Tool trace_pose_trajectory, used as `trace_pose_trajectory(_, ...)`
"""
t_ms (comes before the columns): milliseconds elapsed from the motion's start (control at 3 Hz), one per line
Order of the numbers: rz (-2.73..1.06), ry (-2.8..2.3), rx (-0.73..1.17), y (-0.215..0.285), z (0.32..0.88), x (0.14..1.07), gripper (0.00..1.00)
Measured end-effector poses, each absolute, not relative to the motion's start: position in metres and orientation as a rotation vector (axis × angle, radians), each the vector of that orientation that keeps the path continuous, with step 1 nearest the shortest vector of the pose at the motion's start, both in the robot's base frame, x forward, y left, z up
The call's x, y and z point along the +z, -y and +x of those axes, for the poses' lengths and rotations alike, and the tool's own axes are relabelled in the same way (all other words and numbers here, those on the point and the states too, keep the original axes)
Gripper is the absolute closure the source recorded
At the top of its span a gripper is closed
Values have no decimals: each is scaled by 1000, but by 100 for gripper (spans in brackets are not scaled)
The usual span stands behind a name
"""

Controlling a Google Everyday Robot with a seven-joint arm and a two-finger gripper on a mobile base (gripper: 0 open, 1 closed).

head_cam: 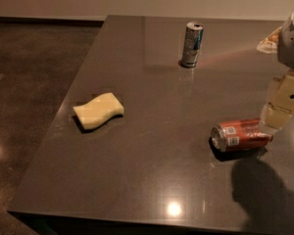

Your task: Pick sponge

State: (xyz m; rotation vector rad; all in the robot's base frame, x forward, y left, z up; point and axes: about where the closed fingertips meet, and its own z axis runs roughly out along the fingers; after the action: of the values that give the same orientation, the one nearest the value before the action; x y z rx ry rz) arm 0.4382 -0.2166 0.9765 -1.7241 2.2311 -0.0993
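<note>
Sponge (pixel 99 110) pickup has not begun, as we judge it: the pale yellow block lies flat on the dark table (pixel 152 180), well apart from the gripper (pixel 280 106), with nothing touching it. The gripper hangs over the opposite side of the table, just beside a red can (pixel 240 135) lying on its side; it is open. A silver can (pixel 191 44) stands upright, farther off. Everything is left to do: reach across, descend, grasp, lift.
</note>
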Motion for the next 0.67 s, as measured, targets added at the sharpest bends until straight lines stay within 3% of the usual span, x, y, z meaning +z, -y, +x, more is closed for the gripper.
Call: trace_pose_trajectory(667, -1748, -2197, -74, 205, 443, 979, 0)
